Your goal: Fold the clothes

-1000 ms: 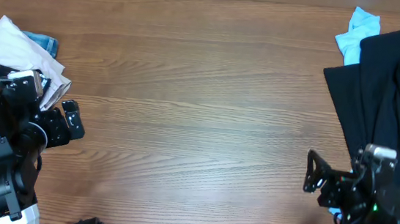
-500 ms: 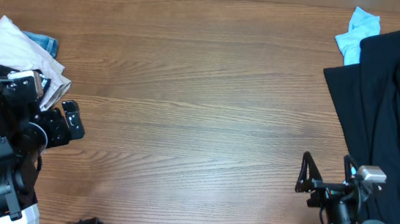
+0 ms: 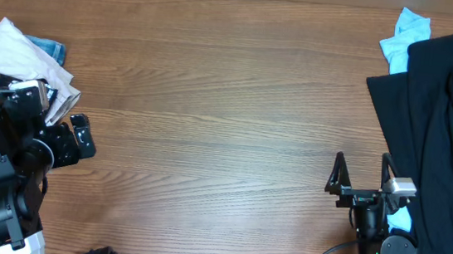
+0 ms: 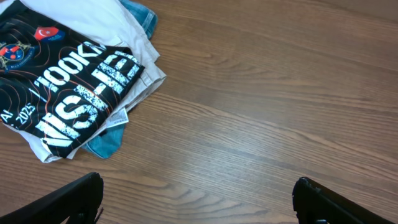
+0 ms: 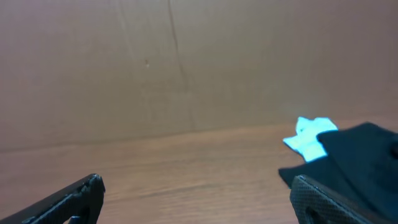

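Left stack: the printed black shirt (image 4: 69,94) lies folded on top of a white garment (image 4: 99,15), with a denim piece (image 4: 140,14) underneath, all at the left edge of the table (image 3: 212,101). I judge this to be the finished pile, kept clear of the working middle.
Printed shirt's axis: in my left wrist view the folded packet runs diagonally along its white lettering. Its logo end is toward the upper left. I cannot fix that line against the table edges.
Left gripper (image 4: 199,185): fingers spread wide, nothing between them. It hangs just beside the stack over bare wood, which reads as parked.
Unfolded pile: a plain black garment (image 3: 431,122) lies loose along the right edge, and a light blue garment (image 3: 404,36) peeks out at the far right corner.
Black garment's axis: it runs from the far edge to the near edge on a slight slant, narrower at the far end. It runs out of the overhead view on the right and at the near edge.
Right gripper (image 3: 360,171): wide open and empty, near the near right corner, right by the garment's left hem. It points level toward the far edge, so I take it to be lining up for a pick.
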Robot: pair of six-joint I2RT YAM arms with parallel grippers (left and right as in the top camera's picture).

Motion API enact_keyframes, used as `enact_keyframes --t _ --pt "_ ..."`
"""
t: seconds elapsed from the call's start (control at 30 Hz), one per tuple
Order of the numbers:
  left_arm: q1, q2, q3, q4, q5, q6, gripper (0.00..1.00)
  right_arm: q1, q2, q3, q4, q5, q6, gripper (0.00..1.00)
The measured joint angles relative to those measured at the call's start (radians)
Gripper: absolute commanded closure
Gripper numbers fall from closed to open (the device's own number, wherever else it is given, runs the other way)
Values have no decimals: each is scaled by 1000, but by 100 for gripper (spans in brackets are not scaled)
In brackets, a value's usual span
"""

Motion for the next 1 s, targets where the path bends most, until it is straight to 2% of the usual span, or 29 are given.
enact_keyframes --t 0.1,1.0 --pt "0 0 0 0 0 0 0 0 3 0 -98 3 -26 0" --pt "-3 0 0 0 0 0 0 0 3 0 -93 -10 -56 0"
